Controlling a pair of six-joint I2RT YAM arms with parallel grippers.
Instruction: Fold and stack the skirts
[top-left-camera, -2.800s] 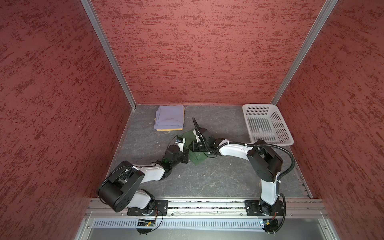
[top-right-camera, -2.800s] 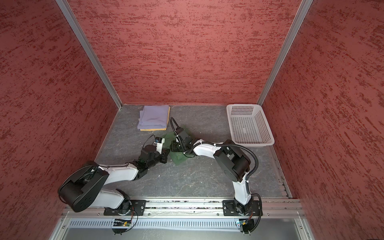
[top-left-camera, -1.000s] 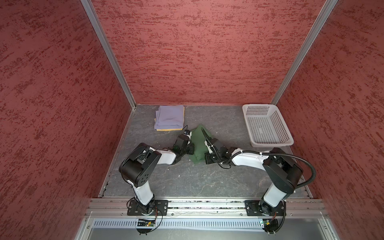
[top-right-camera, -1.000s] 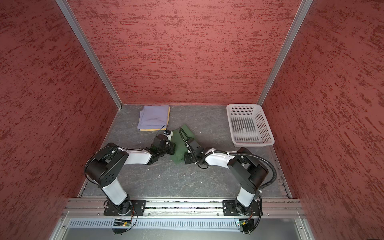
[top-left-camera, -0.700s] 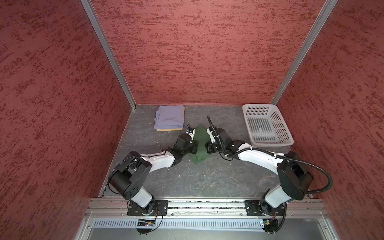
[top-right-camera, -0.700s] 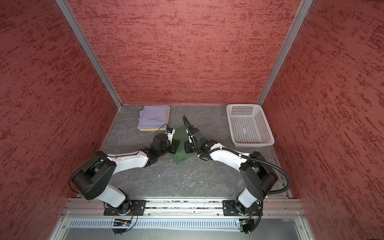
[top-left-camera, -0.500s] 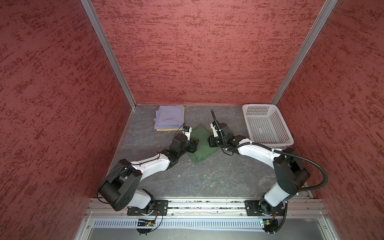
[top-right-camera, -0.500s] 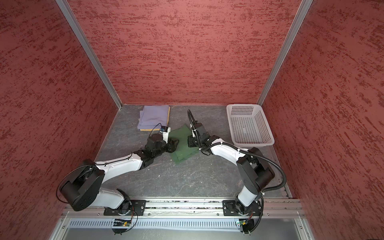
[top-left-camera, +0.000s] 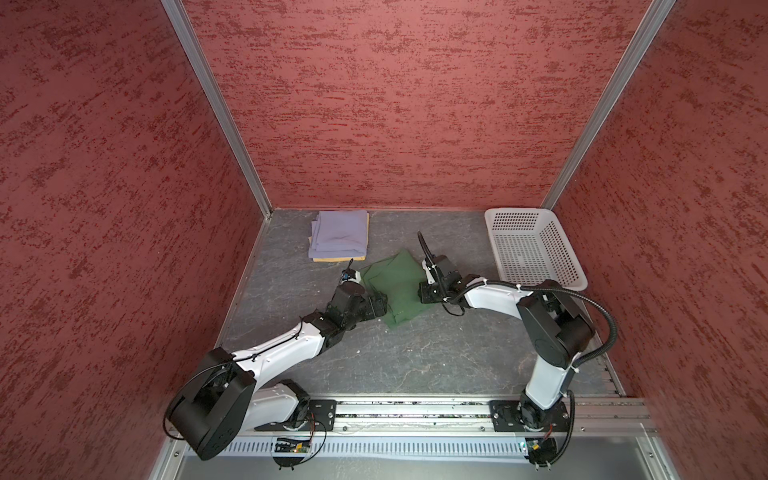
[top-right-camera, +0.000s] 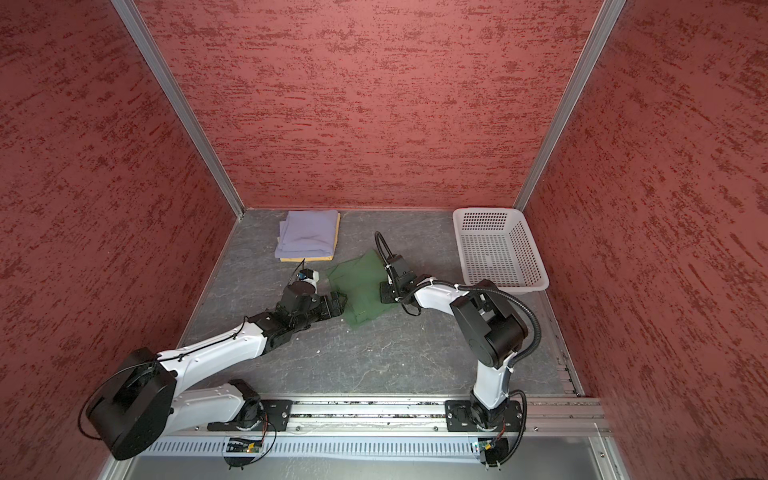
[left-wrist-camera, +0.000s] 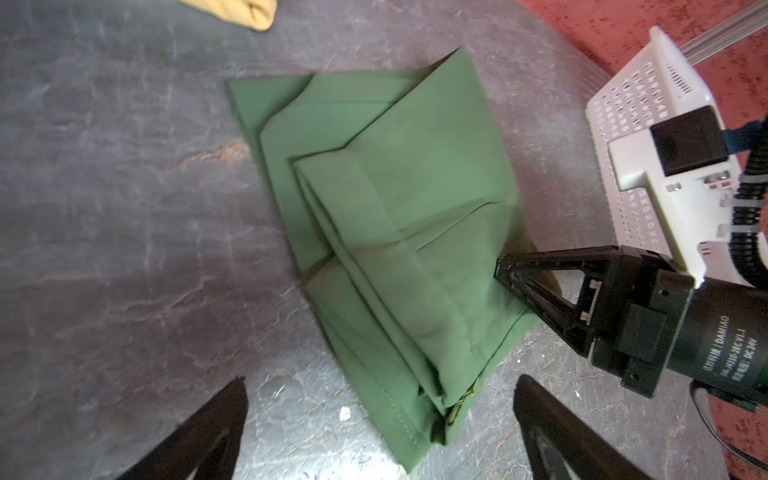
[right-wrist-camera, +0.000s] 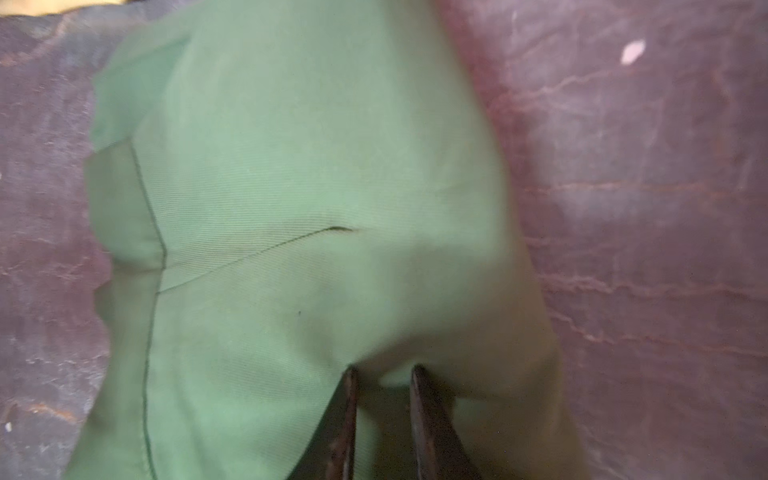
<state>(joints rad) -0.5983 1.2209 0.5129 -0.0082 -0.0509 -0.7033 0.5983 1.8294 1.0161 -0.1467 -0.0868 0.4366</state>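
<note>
Inside a red-walled booth (top-left-camera: 395, 104), a folded green skirt (top-left-camera: 397, 286) lies mid-counter (top-left-camera: 415, 353) between two robot arms. The left gripper (left-wrist-camera: 380, 382) stands with jaws wide apart at the skirt's left edge. The right gripper (right-wrist-camera: 384, 374) has its jaws narrowly parted at the opposite edge, and whether it grips the cloth cannot be told. A lavender skirt (top-left-camera: 338, 235) rests on a yellow skirt (top-left-camera: 332, 259) by the back wall, a basket (top-left-camera: 515, 212) well to the right.
</note>
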